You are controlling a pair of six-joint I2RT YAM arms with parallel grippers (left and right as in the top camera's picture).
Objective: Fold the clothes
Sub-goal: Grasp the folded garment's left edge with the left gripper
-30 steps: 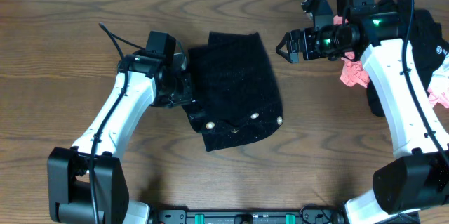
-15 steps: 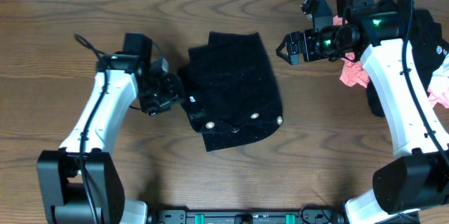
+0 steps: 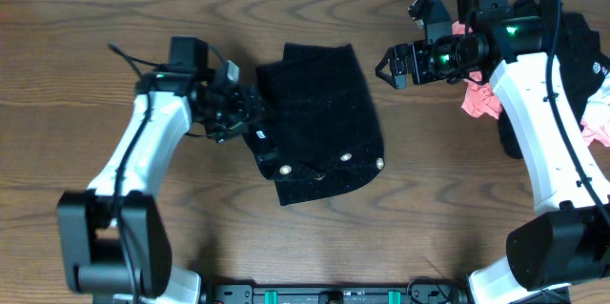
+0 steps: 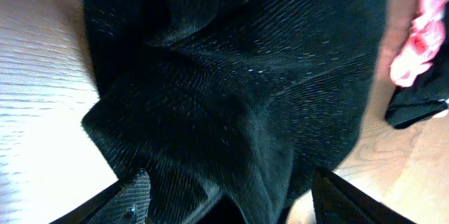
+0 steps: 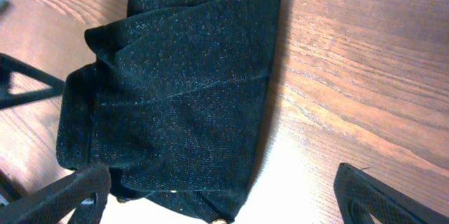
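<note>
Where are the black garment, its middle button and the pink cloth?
black garment (image 3: 319, 104), overhead view, centre of folded panel.
middle button (image 3: 346, 158), overhead view, button face.
pink cloth (image 3: 481, 102), overhead view, crumpled lower part.

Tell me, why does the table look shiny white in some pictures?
Left wrist view: light glares off the table, washing the wood white beside the black clothes. Right wrist view: a bright patch near the bottom too. Overhead view: even light, clear wood grain.

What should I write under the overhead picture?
Left gripper at a folded black garment, right gripper open nearby, on a table.
</note>
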